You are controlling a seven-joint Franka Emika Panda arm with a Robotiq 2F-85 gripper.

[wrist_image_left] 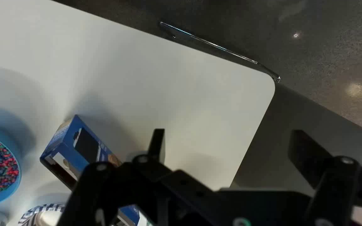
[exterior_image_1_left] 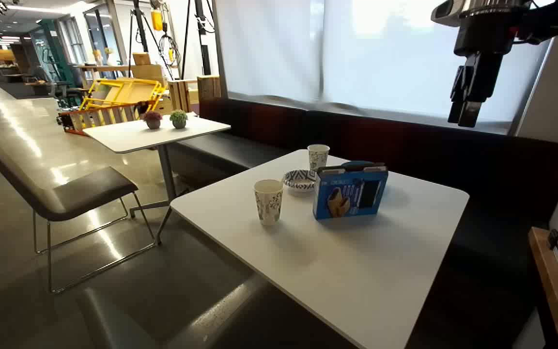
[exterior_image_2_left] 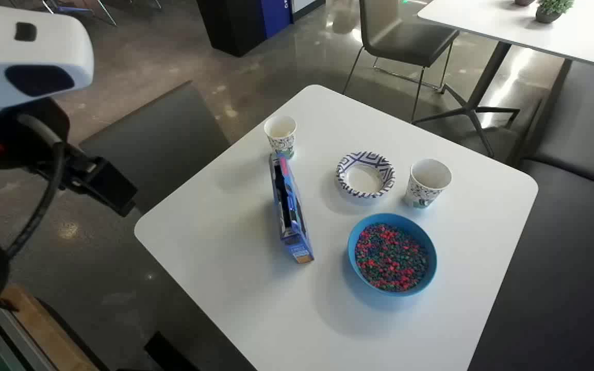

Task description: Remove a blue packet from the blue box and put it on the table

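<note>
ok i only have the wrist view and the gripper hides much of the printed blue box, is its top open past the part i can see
Observer: Yes. In an exterior view, the blue box is open along most of its top, dark inside.
Operator: and is the gripper touching it, they overlap for me
Observer: No. In both exterior views the gripper hangs apart from the blue box.

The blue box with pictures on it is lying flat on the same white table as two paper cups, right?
Not quite: the blue box isn't lying flat. It is standing upright, as an exterior view shows. It is on the same white table as two paper cups.
</note>
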